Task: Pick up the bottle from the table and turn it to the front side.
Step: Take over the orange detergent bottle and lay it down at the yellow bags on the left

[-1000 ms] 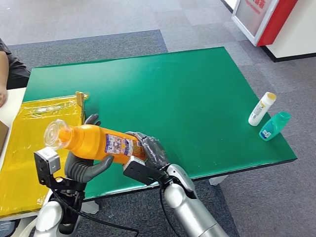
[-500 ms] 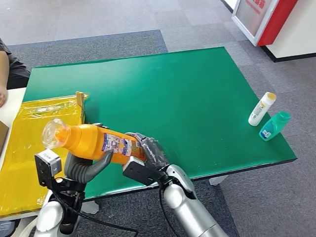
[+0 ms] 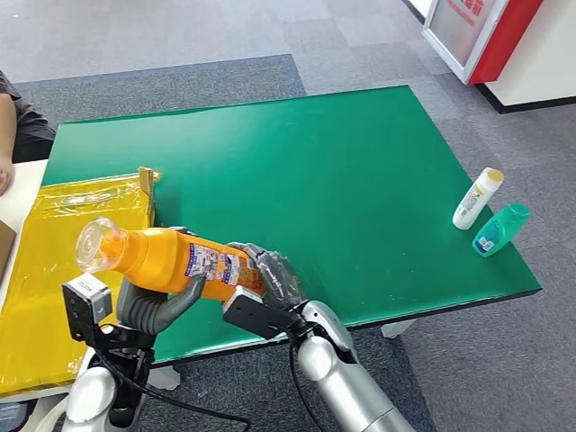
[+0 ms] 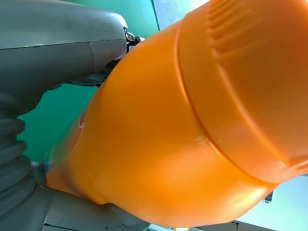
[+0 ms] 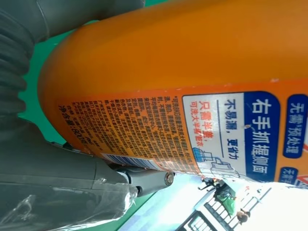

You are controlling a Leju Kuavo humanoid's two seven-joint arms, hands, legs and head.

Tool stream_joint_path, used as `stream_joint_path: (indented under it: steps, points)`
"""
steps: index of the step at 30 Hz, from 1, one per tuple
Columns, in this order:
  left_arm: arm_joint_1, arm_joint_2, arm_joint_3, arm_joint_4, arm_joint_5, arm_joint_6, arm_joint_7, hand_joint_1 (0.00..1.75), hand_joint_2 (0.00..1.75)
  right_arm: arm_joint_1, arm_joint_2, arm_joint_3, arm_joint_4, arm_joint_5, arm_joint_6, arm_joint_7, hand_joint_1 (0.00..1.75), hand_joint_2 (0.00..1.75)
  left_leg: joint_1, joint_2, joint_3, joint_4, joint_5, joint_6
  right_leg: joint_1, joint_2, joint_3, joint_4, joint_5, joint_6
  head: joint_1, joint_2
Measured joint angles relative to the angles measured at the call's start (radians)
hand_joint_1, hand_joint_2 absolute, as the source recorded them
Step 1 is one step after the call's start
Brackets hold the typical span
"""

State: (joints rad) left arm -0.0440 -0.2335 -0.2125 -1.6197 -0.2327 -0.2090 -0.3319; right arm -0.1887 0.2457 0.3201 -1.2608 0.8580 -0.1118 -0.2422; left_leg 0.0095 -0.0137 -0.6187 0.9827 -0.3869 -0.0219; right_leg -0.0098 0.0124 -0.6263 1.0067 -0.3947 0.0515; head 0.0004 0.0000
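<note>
Grey carpet tiles run around our green table (image 3: 353, 171), with a red and white cabinet (image 3: 475, 31) off at the far right corner and a person's dark sleeve (image 3: 23, 121) at the far left edge. We hold the orange bottle (image 3: 173, 259) in the air above the near left part of the table, tilted with the cap end higher, its clear cap (image 3: 94, 244) pointing to our left over the yellow plastic sheet (image 3: 40, 270) and its base toward our right. Our left hand (image 3: 153, 304) cradles the bottle from below near its shoulder, dark fingers curled up around the orange body; in the left wrist view the grey thumb (image 4: 61, 43) lies against the bottle (image 4: 188, 120). Our right hand (image 3: 272, 274), wrapped in clear film, grips the base end; the right wrist view shows the bottle (image 5: 181, 86) between the grey parts of that hand (image 5: 54, 178), with a blue and white printed label (image 5: 232, 134) facing the camera. Well apart, near the right edge of the table, a white bottle with a yellow cap (image 3: 477, 198) stands just beside a teal bottle (image 3: 500, 229).
</note>
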Motion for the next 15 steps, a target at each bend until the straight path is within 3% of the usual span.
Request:
stream_joint_path:
  steps: [2,9,15]
  points:
    - [0.000,0.000,0.000,0.000,0.000,0.000,0.000,1.75,1.75,0.000,0.000,0.000,0.000,0.000,0.000,0.000,0.05,1.75,0.000,0.000,0.000,0.000,0.000,0.000,0.000,0.000,0.000,0.000,0.000,0.000,0.000,0.000]
    - [0.001,0.011,0.000,-0.018,-0.046,0.017,-0.001,1.75,1.75,0.003,-0.002,-0.007,0.000,-0.006,-0.008,0.012,0.00,1.75,0.000,0.000,0.000,0.000,0.000,0.000,0.000,0.000,0.000,0.000,0.000,0.000,0.000,0.000]
    - [0.001,0.068,0.041,-0.119,-0.236,0.078,0.020,1.75,1.75,0.038,-0.018,-0.075,-0.034,-0.033,-0.012,0.016,0.00,1.75,0.000,0.000,0.000,0.000,0.000,0.000,0.000,0.000,0.000,0.000,0.000,0.000,0.000,0.000]
